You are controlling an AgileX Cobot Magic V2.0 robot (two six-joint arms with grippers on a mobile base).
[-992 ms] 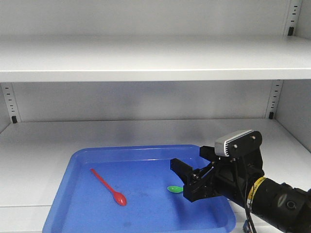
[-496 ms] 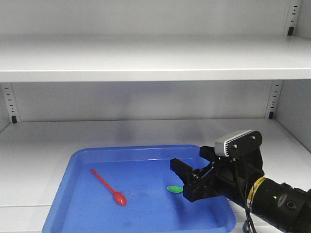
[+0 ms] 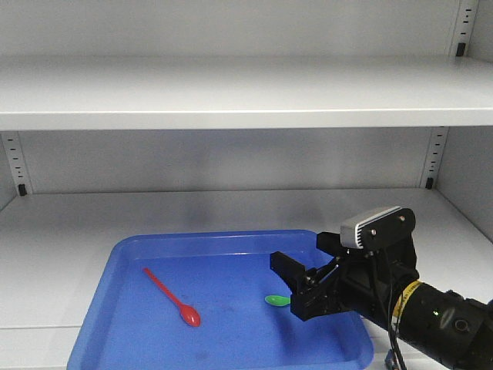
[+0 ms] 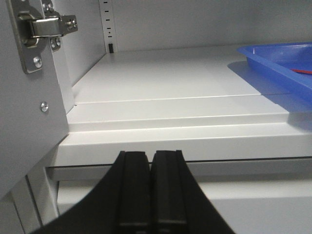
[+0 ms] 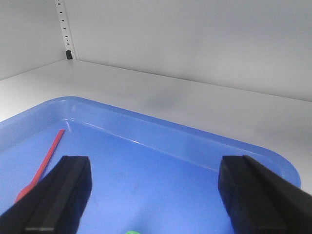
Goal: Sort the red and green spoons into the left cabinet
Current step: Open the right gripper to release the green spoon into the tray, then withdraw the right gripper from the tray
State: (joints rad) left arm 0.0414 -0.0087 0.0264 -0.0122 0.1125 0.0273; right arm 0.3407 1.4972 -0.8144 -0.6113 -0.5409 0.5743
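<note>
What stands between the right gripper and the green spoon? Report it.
Nothing visible. The right gripper is open, low over the blue tray, and the green spoon lies on the tray floor just by its fingertips, its handle hidden behind them. The red spoon lies well off to the side, out of the path.

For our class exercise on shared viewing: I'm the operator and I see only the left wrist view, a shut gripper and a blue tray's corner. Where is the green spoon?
Observer: The green spoon lies in the blue tray, its bowl showing just ahead of the right gripper.
Operator: Is that gripper holding it?
Observer: No, its jaws stand wide open in the right wrist view.
Operator: And the red spoon?
Observer: The red spoon lies flat in the tray's left half, apart from the green one.
</note>
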